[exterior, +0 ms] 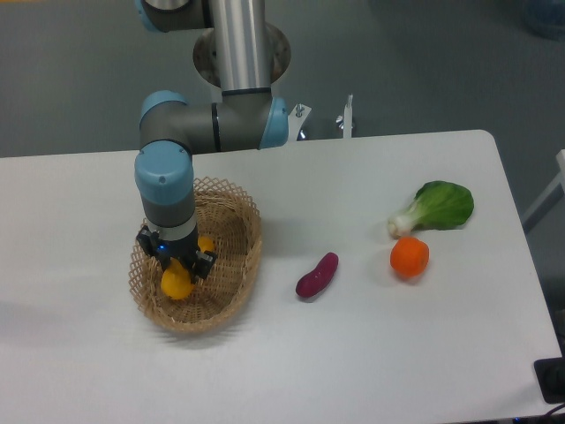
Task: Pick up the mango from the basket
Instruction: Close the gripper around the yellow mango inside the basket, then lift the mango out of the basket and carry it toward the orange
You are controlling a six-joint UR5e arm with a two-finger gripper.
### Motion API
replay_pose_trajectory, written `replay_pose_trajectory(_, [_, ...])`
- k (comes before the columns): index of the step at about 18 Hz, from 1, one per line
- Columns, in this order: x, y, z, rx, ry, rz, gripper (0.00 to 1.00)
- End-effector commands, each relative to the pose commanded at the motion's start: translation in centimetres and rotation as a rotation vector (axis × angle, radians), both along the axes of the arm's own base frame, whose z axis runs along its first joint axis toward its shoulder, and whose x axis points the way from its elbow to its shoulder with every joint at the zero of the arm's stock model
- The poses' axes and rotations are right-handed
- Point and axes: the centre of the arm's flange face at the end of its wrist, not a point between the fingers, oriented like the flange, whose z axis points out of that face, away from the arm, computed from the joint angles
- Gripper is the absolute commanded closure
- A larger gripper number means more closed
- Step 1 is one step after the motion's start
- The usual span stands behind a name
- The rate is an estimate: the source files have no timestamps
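Note:
The mango [177, 283] is a yellow-orange fruit lying inside the tan wicker basket [237, 265] at the left of the table. My gripper [181, 265] reaches straight down into the basket and sits right over the mango, hiding part of it; its body shows below the fingers, and the yellow behind them is a second fruit. The fingers seem to straddle the fruit, but I cannot tell whether they are closed on it.
A purple sweet potato [317, 275] lies on the table right of the basket. A round orange fruit [410, 256] and a green leafy vegetable [439, 206] lie further right. The arm's base [242, 53] stands behind the table's back edge.

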Motion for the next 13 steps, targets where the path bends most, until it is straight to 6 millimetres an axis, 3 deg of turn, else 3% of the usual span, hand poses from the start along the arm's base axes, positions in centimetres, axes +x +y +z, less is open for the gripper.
replay_pose_trajectory(3, [-0.2, 0.2, 1.0, 0.017, 0.008, -0.003, 0.60])
replay_pose_trajectory(7, [-1.7, 0.8, 4.4, 0.070, 0.046, -0.009, 0.60])
replay_pose_trajectory(10, [-6.1, -0.9, 8.5, 0.125, 0.093, 0.015, 0.60])
replay_pose_trajectory(13, [-10.1, -2.7, 10.2, 0.122, 0.117, -0.001, 0.60])
